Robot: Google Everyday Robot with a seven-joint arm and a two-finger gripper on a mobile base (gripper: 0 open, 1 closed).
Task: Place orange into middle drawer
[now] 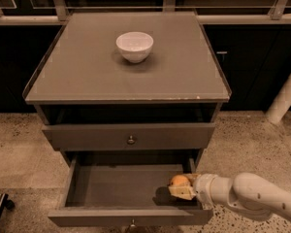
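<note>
Low right of scene: gripper (182,186), inside the right end of the drawer (117,187), close to the right wall. Jaws clamped on the orange (179,180), one pale finger under it, the other behind and mostly hidden. Opened only as far as the fruit's width.

Orange within the drawer's outline, right side, nearer the front than the back. Dark shadow (163,196) on the drawer bottom just left of and below it. Cannot tell whether touching the bottom or held just above it.

White arm (254,198) reaching in from the lower right edge, over the drawer's near right corner, wrist bent leftward toward the fruit.

Drawer pulled well out toward the near side, grey inside, nothing else seen in it. Small metal knob on its front at the bottom edge, partly cut off.

Upper drawer (87,136) pushed in, round knob (131,140) at centre of its front.

Cabinet (82,76) grey, flat top, white bowl (135,46) upright on the far half, about centre left to right.

Speckled floor (254,140) on both sides of the cabinet.
</note>
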